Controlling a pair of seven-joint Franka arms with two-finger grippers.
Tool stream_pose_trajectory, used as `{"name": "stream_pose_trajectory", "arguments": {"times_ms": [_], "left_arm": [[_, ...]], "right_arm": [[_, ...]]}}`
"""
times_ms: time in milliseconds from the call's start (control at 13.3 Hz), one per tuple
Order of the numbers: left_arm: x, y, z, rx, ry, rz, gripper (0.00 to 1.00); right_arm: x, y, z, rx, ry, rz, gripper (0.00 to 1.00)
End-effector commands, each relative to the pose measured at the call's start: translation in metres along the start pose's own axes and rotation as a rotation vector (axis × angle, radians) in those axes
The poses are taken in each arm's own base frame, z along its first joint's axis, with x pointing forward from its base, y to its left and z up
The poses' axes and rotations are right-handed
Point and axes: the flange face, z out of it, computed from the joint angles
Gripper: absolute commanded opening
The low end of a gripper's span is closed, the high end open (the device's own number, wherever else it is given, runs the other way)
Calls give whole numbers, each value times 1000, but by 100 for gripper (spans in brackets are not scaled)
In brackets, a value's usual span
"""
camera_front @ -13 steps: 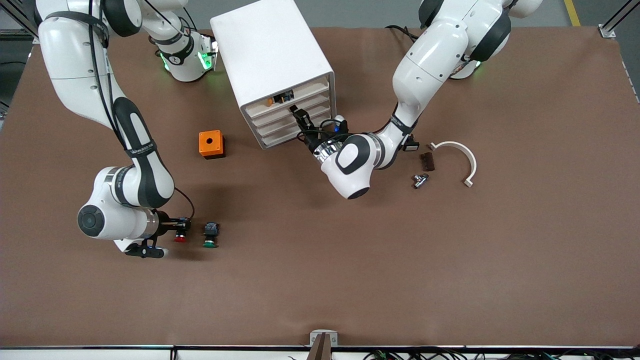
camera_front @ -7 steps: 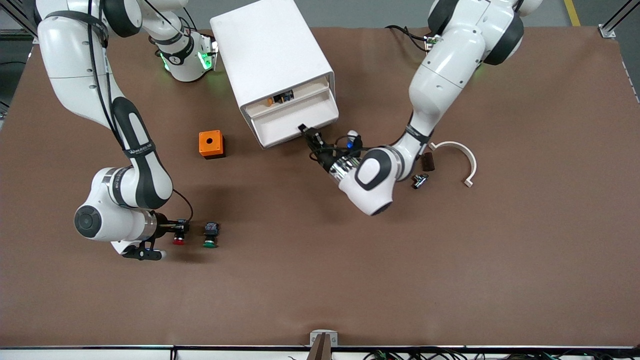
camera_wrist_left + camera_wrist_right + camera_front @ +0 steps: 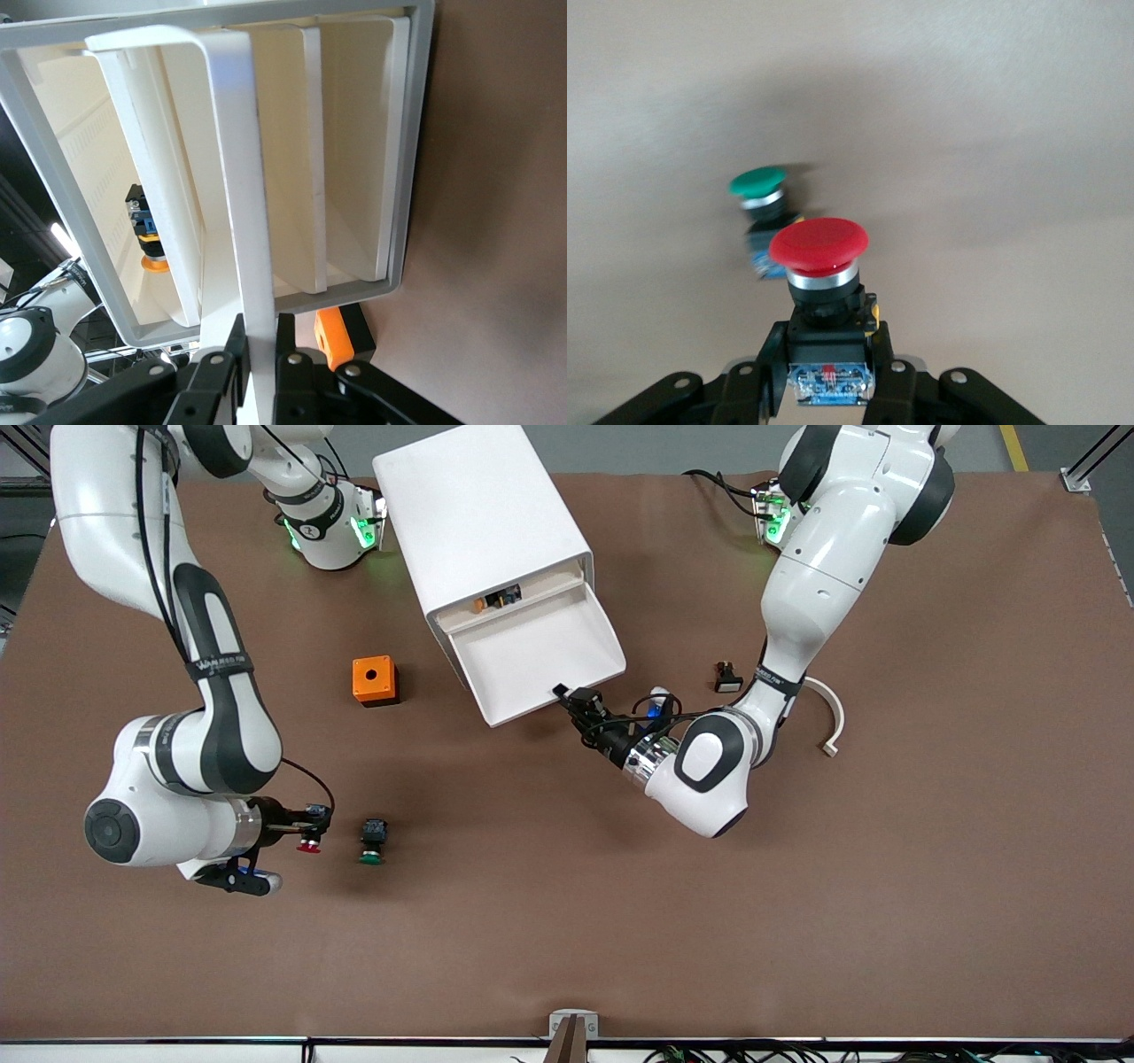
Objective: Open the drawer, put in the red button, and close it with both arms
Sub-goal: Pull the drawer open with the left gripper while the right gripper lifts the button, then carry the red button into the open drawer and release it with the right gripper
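Observation:
The drawer [image 3: 542, 657], a cream-white tray, stands pulled far out of the white cabinet [image 3: 478, 514], under the top tray, and is empty. My left gripper [image 3: 567, 693] is shut on the drawer's front lip [image 3: 239, 177], with the lip between my left gripper's [image 3: 257, 350] jaws. My right gripper [image 3: 310, 834] is shut on the red button [image 3: 308, 843] by its black body and holds it a little above the table, beside the green button [image 3: 372, 846]. The right wrist view shows the red cap [image 3: 819, 243] ahead of my right gripper [image 3: 828, 372].
The top tray holds an orange-and-blue part [image 3: 496, 598]. An orange box [image 3: 374, 680] stands beside the cabinet toward the right arm's end. A white curved clamp [image 3: 828, 708] and a small black part [image 3: 726, 677] lie toward the left arm's end. The green button [image 3: 757, 181] lies on the table.
My left gripper has pulled the drawer out of the cabinet toward the front camera. My right gripper has lifted the red button off the table and drawn it slightly away from the green button.

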Motion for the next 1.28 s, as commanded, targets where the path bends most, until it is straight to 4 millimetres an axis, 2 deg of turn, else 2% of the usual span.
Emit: {"name": "stream_pose_trajectory", "arguments": {"times_ms": [0,75,151,302,452,603,754,905,980,1206], "left_arm": [[-6,-4,-16,-8,-31,85,69],[-6,-4,-17,-11,-31,86,91],[-5,-3,-25,-21,-41,86,98],[-1,-3,-48,-63,-55,93,99],[0,-21,-95,-159,-79,114,99],[7,-36,-144,-246,-107,144,99],[16,-51,-177,-359,-74,175,99],[26,-62,-197,-453,10,228,99],[35,-66,-217,-501,38,259,99],[58,-68,-257,-617,137,331,99]], "right_arm": [[-40,-47,-31,-14,-14,133,10],[-49,-60,-38,-14,-8,180,11],[-65,-78,-46,-20,-8,229,11],[-93,-105,-57,-42,-20,313,11],[-115,-128,-57,-73,-40,389,12],[-149,-161,-66,-93,-32,482,12],[-179,-192,-64,-118,-25,593,11],[-209,-218,-48,-153,-18,714,12],[-219,-228,-41,-168,-14,760,12],[-247,-257,-16,-174,0,858,12]]}}
